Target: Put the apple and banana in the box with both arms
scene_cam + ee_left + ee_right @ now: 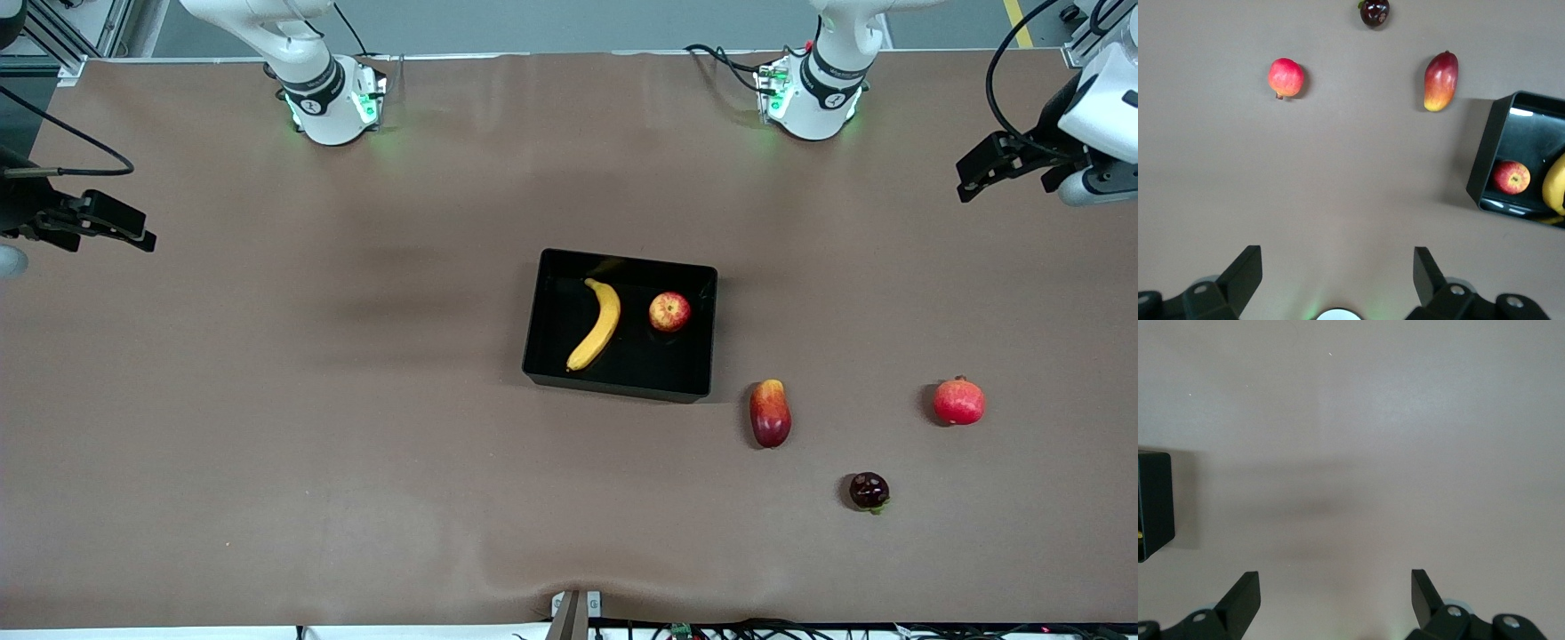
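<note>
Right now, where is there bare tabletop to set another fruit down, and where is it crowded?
Widest bare patch: from the box toward the right arm's end, under the open right gripper. The strip between box and robot bases is also bare. Crowded: inside the box, banana and apple; toward the left arm's end, mango, pomegranate and dark fruit. Left gripper open.

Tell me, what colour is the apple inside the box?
The apple is red mottled with yellow-orange patches; the front view shows it best.
</note>
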`<state>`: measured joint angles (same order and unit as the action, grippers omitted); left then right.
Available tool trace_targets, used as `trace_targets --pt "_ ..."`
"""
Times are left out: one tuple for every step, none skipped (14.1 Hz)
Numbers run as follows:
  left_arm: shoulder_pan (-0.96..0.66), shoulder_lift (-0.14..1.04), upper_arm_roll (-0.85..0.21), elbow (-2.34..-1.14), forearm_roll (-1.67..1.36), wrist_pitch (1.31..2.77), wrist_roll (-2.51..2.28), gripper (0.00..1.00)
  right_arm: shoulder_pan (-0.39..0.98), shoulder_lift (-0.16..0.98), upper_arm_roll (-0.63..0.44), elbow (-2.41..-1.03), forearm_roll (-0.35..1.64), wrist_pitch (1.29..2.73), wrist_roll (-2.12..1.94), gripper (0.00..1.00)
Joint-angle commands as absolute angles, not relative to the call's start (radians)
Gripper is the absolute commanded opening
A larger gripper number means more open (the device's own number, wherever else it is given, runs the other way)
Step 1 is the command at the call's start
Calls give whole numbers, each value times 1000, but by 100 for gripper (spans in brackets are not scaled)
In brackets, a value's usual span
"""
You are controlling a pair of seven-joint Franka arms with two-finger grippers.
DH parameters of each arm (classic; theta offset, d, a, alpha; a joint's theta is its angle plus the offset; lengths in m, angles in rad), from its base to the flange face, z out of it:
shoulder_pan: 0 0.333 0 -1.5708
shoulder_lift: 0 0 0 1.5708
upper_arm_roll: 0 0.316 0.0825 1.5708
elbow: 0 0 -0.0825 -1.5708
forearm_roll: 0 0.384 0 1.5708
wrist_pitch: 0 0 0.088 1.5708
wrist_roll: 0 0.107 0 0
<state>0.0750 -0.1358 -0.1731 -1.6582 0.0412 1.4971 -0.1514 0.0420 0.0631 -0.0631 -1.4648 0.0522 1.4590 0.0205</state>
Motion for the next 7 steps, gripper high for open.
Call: trace_targets --pt "74 -169 -144 -1677 12 1479 -77 100 40 58 -67 -1459 44 1454 25 100" --pt "74 -167 -144 -1671 -6 1471 -74 100 38 57 -67 -1459 44 1451 25 100" --pt "74 -164 -134 -1658 -27 1471 -74 100 38 57 -67 -1459 44 1450 26 100" --pt "74 -158 -121 -1646 -32 1471 -72 100 38 57 -67 -1457 44 1453 28 100" --pt "72 -158 -120 -1643 -32 1470 -74 100 38 57 -67 -1457 44 1456 28 100" --pt "72 -156 -120 -1641 -32 1470 -74 100 38 57 -67 -1459 44 1456 28 100" --pt "71 -158 -120 -1640 -32 1470 -77 100 38 57 -67 -1457 44 1453 28 100"
